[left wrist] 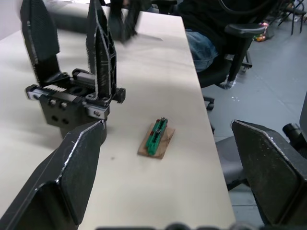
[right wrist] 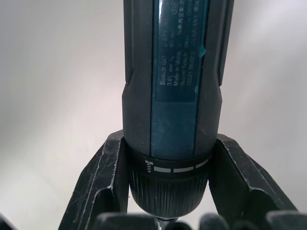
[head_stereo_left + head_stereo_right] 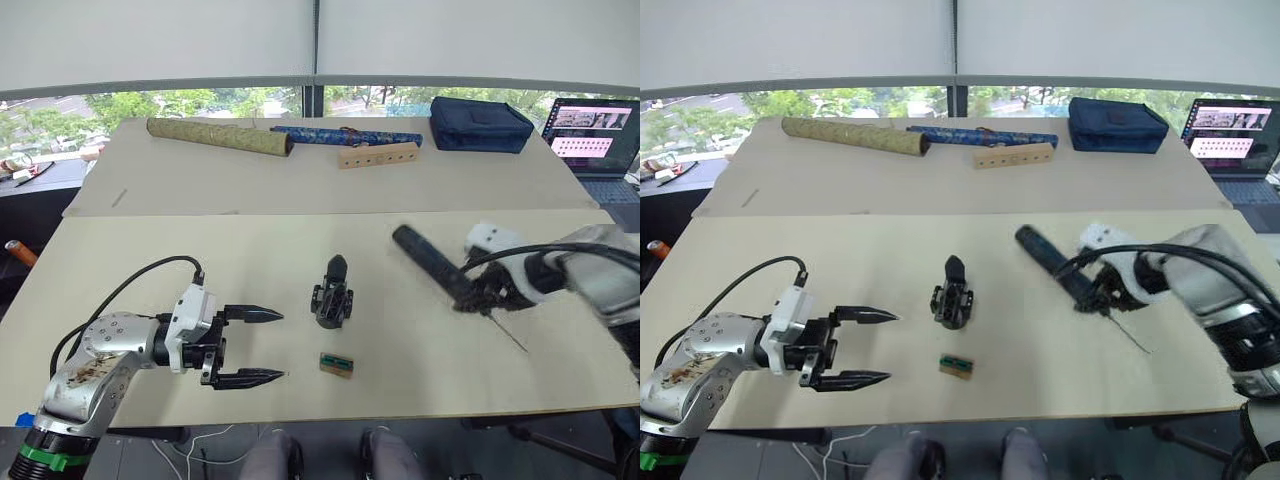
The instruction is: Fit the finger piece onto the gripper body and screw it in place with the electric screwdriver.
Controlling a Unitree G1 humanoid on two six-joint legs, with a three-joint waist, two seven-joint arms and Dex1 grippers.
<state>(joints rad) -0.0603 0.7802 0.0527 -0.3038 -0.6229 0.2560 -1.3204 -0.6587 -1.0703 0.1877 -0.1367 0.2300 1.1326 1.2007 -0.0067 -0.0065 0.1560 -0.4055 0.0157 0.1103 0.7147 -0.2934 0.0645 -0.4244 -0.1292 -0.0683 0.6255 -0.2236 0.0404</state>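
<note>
**Black screwdriver in the right claw, gripper body between the arms**

Black-fingered, the right gripper (image 3: 478, 296) is at the right of the near table (image 3: 150, 250), pinching the electric screwdriver (image 3: 432, 262) near its bit end. In the right wrist view we see the two fingers (image 2: 103, 184) pressed against either side of the ribbed collar, the blue-black barrel (image 2: 172, 81) running away from the camera. From the head views the barrel slants up and to the far left, rounded end highest, while the thin metal bit points down to the near right, toward the tabletop.

We place the gripper body (image 3: 333, 295) at mid-table, well to the left of the screwdriver and apart from it. It stands on its base with black pointed fingers upright; the left wrist view shows two such uprights (image 1: 100, 48) above toothed rails. We cannot tell whether either is the loose finger piece.

The left gripper (image 3: 248, 346) hovers at the near left, its fingers spread wide and holding nothing, tips pointing right toward the gripper body and well short of it.

A small wooden block with a green top (image 3: 337, 364) lies just near of the gripper body, between it and the table's near edge.

On the far table (image 3: 560, 180) we note a gold rolled tube (image 3: 219, 137), a blue patterned tube (image 3: 345, 134), a wooden strip with holes (image 3: 377, 156) and a dark blue pouch (image 3: 480, 124). A laptop (image 3: 595, 133) is at far right.
</note>
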